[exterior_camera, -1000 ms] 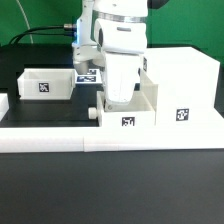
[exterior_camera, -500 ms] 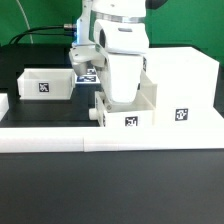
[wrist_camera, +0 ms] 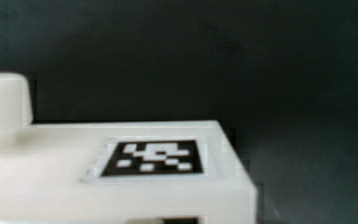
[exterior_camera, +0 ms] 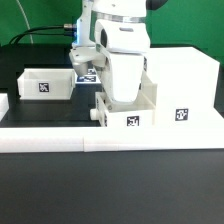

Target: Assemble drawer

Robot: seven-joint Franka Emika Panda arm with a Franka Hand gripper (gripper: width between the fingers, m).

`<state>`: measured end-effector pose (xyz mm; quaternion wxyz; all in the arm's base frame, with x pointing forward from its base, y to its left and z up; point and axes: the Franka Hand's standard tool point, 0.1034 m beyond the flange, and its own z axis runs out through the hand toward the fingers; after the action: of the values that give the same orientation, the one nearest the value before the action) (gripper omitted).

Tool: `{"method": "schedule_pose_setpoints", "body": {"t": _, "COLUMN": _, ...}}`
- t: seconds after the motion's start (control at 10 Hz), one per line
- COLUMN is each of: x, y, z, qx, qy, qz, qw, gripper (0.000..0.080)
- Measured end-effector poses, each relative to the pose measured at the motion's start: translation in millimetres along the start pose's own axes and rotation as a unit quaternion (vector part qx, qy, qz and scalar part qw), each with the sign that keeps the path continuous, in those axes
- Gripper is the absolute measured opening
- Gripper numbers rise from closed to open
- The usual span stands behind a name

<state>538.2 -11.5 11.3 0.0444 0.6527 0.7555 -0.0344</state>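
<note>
The small white drawer box point(exterior_camera: 128, 112) stands mid-table with a marker tag on its front and a round knob point(exterior_camera: 93, 114) on the side toward the exterior view's left. My gripper point(exterior_camera: 122, 98) reaches down into this box from above; its fingertips are hidden behind the box wall, and the box shifts with it. The large white drawer case point(exterior_camera: 186, 84) stands just to the exterior view's right, touching or nearly touching the box. In the wrist view a white tagged face of the box point(wrist_camera: 158, 158) and a white knob point(wrist_camera: 2, 102) fill the lower part.
Another white tagged box part point(exterior_camera: 46, 84) lies at the exterior view's left. A white rail point(exterior_camera: 60, 138) runs across the table. The marker board point(exterior_camera: 88, 72) lies behind the arm. The black tabletop point(wrist_camera: 247, 60) shows beyond the box.
The drawer box has shifted slightly toward the exterior view's right and risen a little on its left side, together with the gripper.
</note>
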Motion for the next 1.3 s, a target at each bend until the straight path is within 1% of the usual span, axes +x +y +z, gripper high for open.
{"method": "schedule_pose_setpoints", "body": {"t": 0.3, "x": -2.9, "y": -0.7, "z": 0.4, "qx": 0.0, "qy": 0.0, "qz": 0.026, "qw": 1.0, "gripper": 0.0044}}
{"method": "schedule_pose_setpoints", "body": {"t": 0.5, "x": -5.7, "y": -4.0, "z": 2.3, "qx": 0.001, "qy": 0.001, "qz": 0.045, "qw": 0.999, "gripper": 0.0044}}
{"method": "schedule_pose_setpoints", "body": {"t": 0.9, "x": -5.9, "y": -5.2, "z": 3.0, "qx": 0.002, "qy": 0.001, "qz": 0.05, "qw": 0.999, "gripper": 0.0044}}
{"method": "schedule_pose_setpoints", "body": {"t": 1.3, "x": 7.2, "y": -2.2, "z": 1.0, "qx": 0.001, "qy": 0.001, "qz": 0.043, "qw": 0.999, "gripper": 0.0044}}
